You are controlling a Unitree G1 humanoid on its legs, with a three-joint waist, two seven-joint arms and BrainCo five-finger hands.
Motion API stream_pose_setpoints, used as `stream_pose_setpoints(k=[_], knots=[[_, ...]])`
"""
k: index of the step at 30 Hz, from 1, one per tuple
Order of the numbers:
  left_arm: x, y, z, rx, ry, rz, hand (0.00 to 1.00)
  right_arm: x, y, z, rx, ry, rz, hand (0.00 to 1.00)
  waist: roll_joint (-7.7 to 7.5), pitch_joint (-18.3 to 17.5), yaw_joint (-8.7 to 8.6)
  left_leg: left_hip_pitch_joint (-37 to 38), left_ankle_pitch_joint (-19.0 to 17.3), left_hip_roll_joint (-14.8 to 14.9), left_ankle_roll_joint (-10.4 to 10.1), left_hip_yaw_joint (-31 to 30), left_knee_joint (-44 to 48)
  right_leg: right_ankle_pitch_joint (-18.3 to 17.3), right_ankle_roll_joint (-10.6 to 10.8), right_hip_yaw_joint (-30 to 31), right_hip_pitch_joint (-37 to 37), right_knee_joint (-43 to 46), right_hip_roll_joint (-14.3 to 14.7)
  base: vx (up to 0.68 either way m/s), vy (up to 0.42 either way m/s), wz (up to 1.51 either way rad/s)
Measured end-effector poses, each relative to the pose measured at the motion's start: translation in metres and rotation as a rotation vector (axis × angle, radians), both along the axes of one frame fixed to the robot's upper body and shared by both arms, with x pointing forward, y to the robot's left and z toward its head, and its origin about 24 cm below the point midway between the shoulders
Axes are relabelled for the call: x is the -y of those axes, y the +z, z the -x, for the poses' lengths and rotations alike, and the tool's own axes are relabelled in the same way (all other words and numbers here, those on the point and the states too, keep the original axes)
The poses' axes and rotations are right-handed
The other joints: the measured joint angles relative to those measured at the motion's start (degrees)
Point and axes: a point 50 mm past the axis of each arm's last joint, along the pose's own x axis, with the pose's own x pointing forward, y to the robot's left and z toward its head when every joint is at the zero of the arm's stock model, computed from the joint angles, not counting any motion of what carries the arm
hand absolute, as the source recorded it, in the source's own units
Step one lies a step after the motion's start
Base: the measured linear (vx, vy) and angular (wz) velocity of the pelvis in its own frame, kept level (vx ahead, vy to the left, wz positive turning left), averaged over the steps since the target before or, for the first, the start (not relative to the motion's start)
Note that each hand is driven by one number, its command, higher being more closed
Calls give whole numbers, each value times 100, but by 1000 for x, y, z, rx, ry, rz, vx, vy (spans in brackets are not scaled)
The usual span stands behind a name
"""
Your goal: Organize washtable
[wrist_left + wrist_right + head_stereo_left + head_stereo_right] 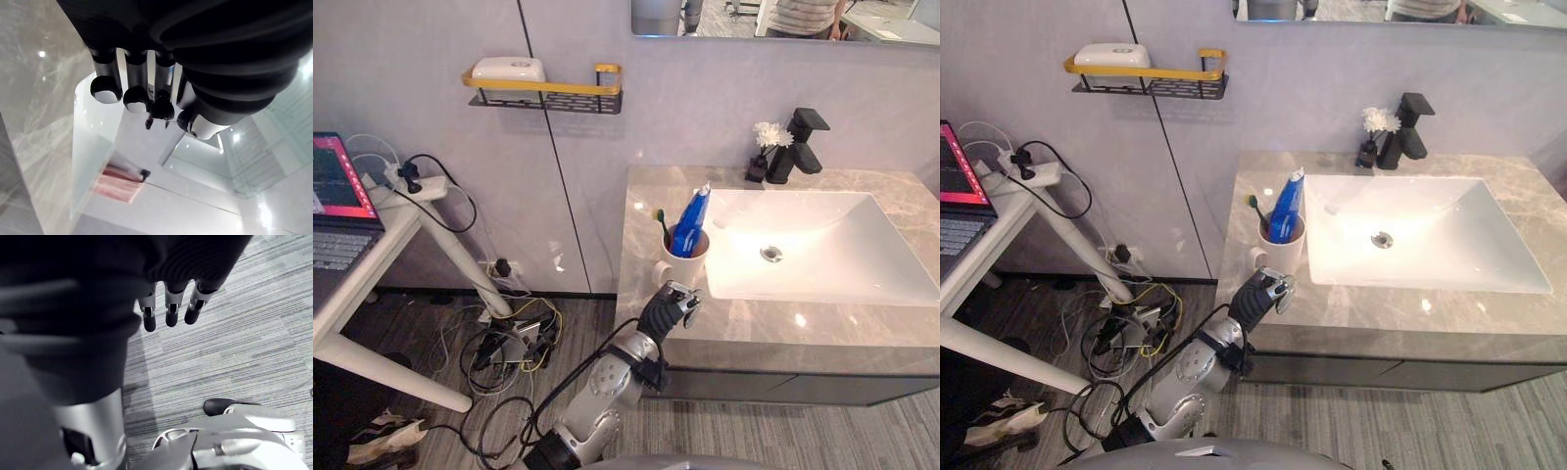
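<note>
1. Two things in a white cup (682, 266): a blue toothpaste tube (689, 223) and a toothbrush (660, 221), both leaning against the rim.
2. Stands on the grey countertop (862, 338) near its left edge, just beside the left rim of the white sink (822, 250).
3. At the back edge of the countertop, behind the sink: a black faucet (795, 147), and touching its left side a small dark vase (766, 147) of white flowers. Well apart from the cup.
4. On the wall above and left of the countertop: a yellow-railed wall shelf (544, 93) carrying a white soap box (509, 70). Above the faucet, the lower edge of a mirror (783, 20).
5. Off the countertop's left edge: a white table (372, 264) with a laptop (337, 201) and a power strip (416, 186); below it, a tangle of cables (509, 348) on the floor (244, 333).
6. Left hand (670, 307): at the countertop's front-left edge, directly in front of the cup and very close to its base; cannot tell whether touching. Fingers (106, 83) relaxed, grasping nothing.
7. Right hand (168, 308): hangs over the floor, fingers straight and released, well away from the cup.
</note>
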Motion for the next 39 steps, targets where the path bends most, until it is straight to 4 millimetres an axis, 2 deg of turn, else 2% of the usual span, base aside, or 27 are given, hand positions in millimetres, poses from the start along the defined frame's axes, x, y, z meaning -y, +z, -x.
stream_pose_setpoints(k=[6,16,29,33,39], knots=[[-2,-10,-2,-16,14,-58,100,0,0,-3,8,4,-5,0,-23,15,-83,-10,-3,0,0,9,0,1,0,3,-13,-2,0,0,0,0],[-4,-15,-13,-19,46,-106,100,-2,0,-8,16,4,-10,0,-78,58,-98,-60,-24,1,-17,53,-1,2,1,22,-59,-43,2,0,0,0],[-8,-6,-38,33,133,-160,100,-1,0,-11,23,4,-9,0,-68,74,-119,-67,-30,7,-25,240,-2,15,-5,165,-119,-82,-1,6,-1,-6],[-19,-1,-48,56,215,-176,100,-1,0,-16,34,5,-8,0,-7,128,-241,-86,-30,12,-25,299,-2,43,-2,208,-162,-89,-2,-4,10,-6],[-28,5,-62,57,306,-180,100,0,0,-18,37,3,-7,0,14,153,-256,-93,-49,26,-38,418,-2,118,4,319,-192,-181,5,-3,7,-10]])
